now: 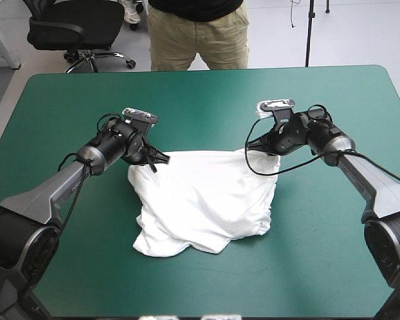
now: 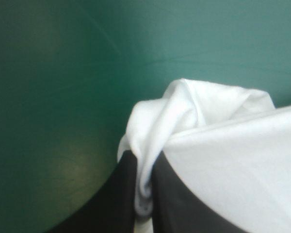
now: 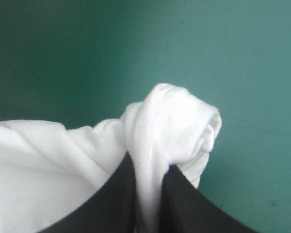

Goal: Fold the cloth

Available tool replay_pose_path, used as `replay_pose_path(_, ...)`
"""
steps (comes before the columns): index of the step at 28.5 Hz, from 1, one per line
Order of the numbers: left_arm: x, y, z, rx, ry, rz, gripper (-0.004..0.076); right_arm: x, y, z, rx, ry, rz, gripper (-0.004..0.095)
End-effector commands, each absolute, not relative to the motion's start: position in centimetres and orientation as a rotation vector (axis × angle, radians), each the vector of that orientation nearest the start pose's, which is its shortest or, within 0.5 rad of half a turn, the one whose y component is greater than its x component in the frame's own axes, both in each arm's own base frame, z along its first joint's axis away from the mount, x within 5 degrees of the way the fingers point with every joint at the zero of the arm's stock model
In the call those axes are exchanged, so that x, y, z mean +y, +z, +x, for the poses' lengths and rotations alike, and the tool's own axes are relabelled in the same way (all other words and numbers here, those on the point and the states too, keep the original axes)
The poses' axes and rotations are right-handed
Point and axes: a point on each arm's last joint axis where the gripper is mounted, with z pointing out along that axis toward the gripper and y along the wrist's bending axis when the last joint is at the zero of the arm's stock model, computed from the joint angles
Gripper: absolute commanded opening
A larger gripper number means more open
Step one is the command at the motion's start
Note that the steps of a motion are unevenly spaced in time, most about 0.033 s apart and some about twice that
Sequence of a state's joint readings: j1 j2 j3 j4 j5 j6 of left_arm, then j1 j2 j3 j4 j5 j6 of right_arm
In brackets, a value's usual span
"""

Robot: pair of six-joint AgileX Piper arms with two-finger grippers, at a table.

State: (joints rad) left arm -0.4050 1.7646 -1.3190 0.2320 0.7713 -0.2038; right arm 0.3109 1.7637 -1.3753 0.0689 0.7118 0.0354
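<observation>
My left gripper (image 1: 155,160) is pinched on one far corner of the crumpled white short-sleeved T-shirt (image 1: 207,200), and my right gripper (image 1: 259,151) on the other. Fabric bunches past both fingertips; the rest lies behind them on the teal-green cover (image 1: 200,93).

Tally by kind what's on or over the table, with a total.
White T-shirt: 1
Black claws, left claw and right claw, each shut on the T-shirt: 2
Total: 3
</observation>
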Motion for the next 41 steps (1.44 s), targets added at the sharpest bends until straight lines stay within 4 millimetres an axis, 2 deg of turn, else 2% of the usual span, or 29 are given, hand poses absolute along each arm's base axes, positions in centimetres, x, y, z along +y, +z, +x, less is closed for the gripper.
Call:
replay_pose_path(1, -13.3, 27.8, 35.0, 2.547, 0.030, 0.429, 0.0084, 11.8, 29.1, 36.7, 2.471, 0.184, -0.352, 0.0293)
replay_pose_path(2, -13.4, 28.0, 35.0, 2.546, 0.026, 0.469, 0.0133, 11.8, 29.3, 36.6, 2.475, 0.180, -0.366, 0.0364)
replay_pose_path(4, -13.6, 28.8, 34.9, 2.547, 0.032, 0.577, 0.0300, 11.7, 29.8, 36.5, 2.501, 0.174, -0.382, 0.0481)
replay_pose_path(7, -13.4, 30.8, 34.5, 2.570, 0.059, 0.616, 0.0540, 11.6, 31.0, 36.1, 2.555, 0.156, -0.426, 0.0528)
replay_pose_path(9, -13.2, 32.5, 34.2, 2.566, 0.061, 0.604, 0.0618, 11.4, 32.0, 35.7, 2.567, 0.125, -0.458, 0.0527)
replay_pose_path(10, -13.0, 33.4, 33.8, 2.555, 0.059, 0.597, 0.0627, 11.2, 32.7, 35.4, 2.565, 0.111, -0.469, 0.0527)
replay_pose_path(15, -11.9, 36.7, 31.0, 2.552, 0.038, 0.563, 0.0580, 10.4, 36.5, 32.9, 2.498, 0.108, -0.472, 0.0520)
replay_pose_path(20, -10.9, 39.0, 27.6, 2.608, -0.024, 0.547, 0.0487, 9.5, 39.8, 29.7, 2.458, 0.137, -0.462, 0.0446)
replay_pose_path(23, -10.5, 40.1, 26.1, 2.598, -0.060, 0.528, 0.0425, 9.0, 41.1, 28.0, 2.444, 0.136, -0.460, 0.0441)
replay_pose_path(27, -10.0, 40.6, 23.9, 2.587, -0.132, 0.513, 0.0401, 8.5, 42.2, 26.5, 2.435, 0.137, -0.459, 0.0441)
replay_pose_path(32, -9.4, 38.8, 21.2, 2.652, -0.195, 0.495, 0.0401, 8.3, 42.9, 25.8, 2.416, 0.140, -0.441, 0.0440)
replay_pose_path(36, -9.3, 36.4, 20.5, 2.734, -0.200, 0.512, 0.0406, 8.3, 42.8, 25.9, 2.418, 0.144, -0.429, 0.0439)
replay_pose_path(38, -9.6, 34.8, 20.1, 2.783, -0.230, 0.527, 0.0407, 8.3, 42.8, 26.0, 2.416, 0.148, -0.419, 0.0439)
replay_pose_path(41, -11.4, 31.5, 19.3, 2.796, -0.260, 0.562, 0.0407, 8.4, 42.6, 26.2, 2.424, 0.151, -0.409, 0.0431)
